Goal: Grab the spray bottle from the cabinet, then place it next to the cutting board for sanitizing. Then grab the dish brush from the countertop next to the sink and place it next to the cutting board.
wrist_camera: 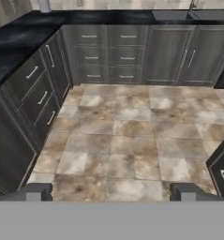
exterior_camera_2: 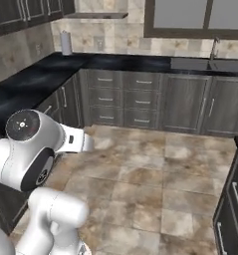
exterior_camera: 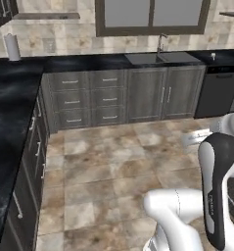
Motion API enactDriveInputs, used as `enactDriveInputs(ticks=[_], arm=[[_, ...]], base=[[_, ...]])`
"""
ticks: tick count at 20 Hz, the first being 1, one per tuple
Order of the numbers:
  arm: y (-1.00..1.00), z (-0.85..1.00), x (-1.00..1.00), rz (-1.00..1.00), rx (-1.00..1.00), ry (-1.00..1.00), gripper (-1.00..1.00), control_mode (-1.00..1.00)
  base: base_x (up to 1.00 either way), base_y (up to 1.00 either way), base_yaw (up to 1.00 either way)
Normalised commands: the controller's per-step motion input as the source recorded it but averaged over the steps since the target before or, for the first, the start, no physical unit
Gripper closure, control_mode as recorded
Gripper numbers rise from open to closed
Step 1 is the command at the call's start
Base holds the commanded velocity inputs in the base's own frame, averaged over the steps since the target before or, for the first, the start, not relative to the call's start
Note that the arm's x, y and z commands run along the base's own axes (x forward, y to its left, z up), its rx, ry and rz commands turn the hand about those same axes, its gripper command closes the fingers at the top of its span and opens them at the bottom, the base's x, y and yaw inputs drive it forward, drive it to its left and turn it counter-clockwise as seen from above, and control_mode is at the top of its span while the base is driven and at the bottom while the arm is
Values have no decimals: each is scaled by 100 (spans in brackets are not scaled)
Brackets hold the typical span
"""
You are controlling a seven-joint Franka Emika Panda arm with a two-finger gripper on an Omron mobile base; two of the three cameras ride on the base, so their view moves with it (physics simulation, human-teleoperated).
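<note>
A rendered kitchen, seen from a robot standing on a tiled floor [wrist_camera: 127, 140].

Nearest, at the bottom of the hand view, the fingers [wrist_camera: 112, 192] are standing wide apart with nothing between them, pointing out over the brown and beige tiles. In the left base view the white arm [exterior_camera: 206, 201] is filling the lower right corner; in the right base view it is bulking in the lower left.

Further out, the black marble-look counter [exterior_camera: 11, 112] is running along the left edge of the left base view and turning the corner to cross the upper part of the frame. Grey wood-grain drawers [exterior_camera: 91, 98] and cupboard doors [exterior_camera: 162, 93] are sitting beneath it.

At the far wall, the grey sink [exterior_camera: 160, 58] is sitting in the counter at the upper right of the left base view, with its slim faucet [exterior_camera: 161, 41] rising under a window [exterior_camera: 152, 14]. A dark dishwasher [exterior_camera: 217, 90] is standing at the far right. A white paper towel roll [exterior_camera: 11, 47] is standing in the upper left corner of the counter. A small pale thing [exterior_camera: 213, 56] is resting on the counter right of the sink, too tiny to identify.
</note>
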Motion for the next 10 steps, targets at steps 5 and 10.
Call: enactDriveInputs(ticks=[5,10], arm=[[0,0,0,0,0,0,-100,100],[0,0,0,0,0,0,-100,100]], base=[[100,-74,0],[100,-15,-9]])
